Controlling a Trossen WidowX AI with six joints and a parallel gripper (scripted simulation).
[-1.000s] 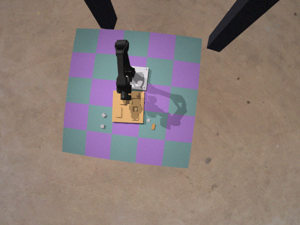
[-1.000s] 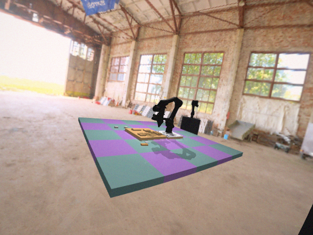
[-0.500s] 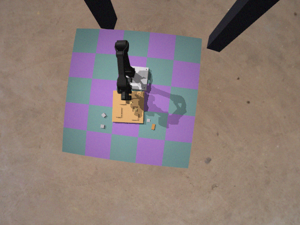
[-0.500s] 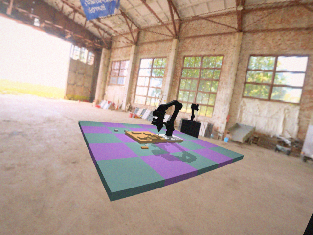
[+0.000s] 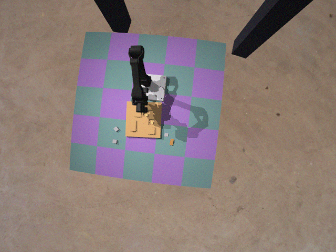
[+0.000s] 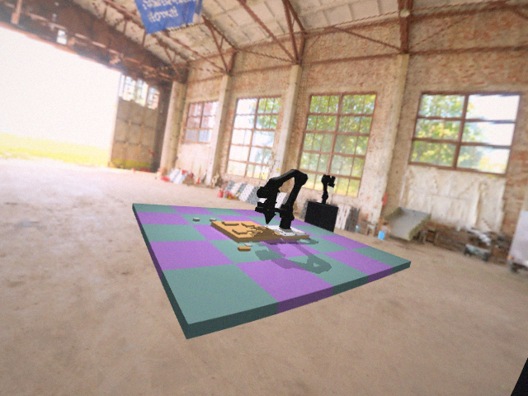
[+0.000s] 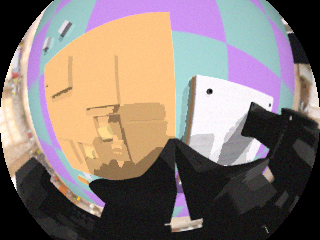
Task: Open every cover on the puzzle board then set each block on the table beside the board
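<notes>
The orange puzzle board (image 5: 142, 133) (image 7: 145, 60) lies in front of the arm's base. Raised covers show on it, among them a left one (image 5: 133, 126) and a front right one (image 5: 151, 131). Two small pale yellow pieces (image 5: 152, 122) (image 7: 105, 129) show on the board's right half; I cannot tell whether they are knobs or blocks in wells. Two grey blocks (image 5: 116, 128) (image 5: 114, 141) (image 7: 65, 28) lie on the table left of the board. A grey block (image 5: 166, 134) and an orange block (image 5: 171, 142) (image 6: 243, 248) lie to its right. My gripper (image 6: 268, 221) (image 7: 172, 142) is shut and empty, above the board's base-side part.
The white base plate (image 5: 160, 87) (image 7: 225, 107) stands close behind the board. The arm hides part of the board's back edge in the overhead view, and its shadow darkens the board's back right. The table (image 5: 138, 165) has a purple and green checkered top.
</notes>
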